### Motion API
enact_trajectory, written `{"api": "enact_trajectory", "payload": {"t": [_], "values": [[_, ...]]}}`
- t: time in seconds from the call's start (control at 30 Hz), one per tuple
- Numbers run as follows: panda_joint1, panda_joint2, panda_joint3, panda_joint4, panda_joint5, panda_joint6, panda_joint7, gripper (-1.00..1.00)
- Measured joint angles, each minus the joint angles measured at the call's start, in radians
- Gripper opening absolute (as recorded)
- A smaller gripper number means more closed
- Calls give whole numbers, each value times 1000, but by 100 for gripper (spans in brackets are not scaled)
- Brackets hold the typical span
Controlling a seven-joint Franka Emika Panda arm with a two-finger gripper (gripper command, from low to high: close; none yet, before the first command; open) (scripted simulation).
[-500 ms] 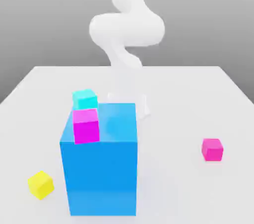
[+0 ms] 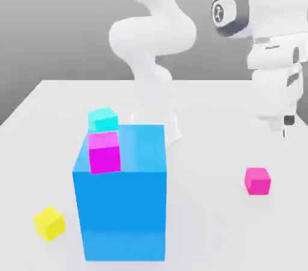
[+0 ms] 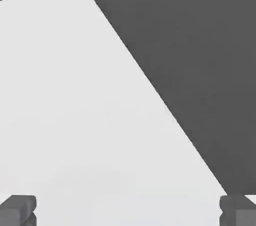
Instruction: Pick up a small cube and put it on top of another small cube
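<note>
At lower left to upper right: loose cubes, a big block, and your open claw above the target side.

From the left of the exterior view you have a yellow cube low on the table, then the blue block at center carrying a magenta cube on its near-left top edge, with a cyan cube just behind. The small cube sits alone at lower right, free to approach from above. Your gripper hangs at upper right, above and behind it, fingers spread wide and empty, likely staged for a descent.
</note>
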Motion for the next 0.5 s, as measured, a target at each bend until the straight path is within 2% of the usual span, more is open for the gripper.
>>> {"api": "enact_trajectory", "payload": {"t": [0.17,0.37,0.4,0.5], "values": [[104,184,64,-103,-65,123,-110,0],[203,402,-67,-78,-208,295,-24,0],[224,435,-90,-72,-218,322,-16,-100],[224,435,-90,-72,-219,321,-15,-100]]}}
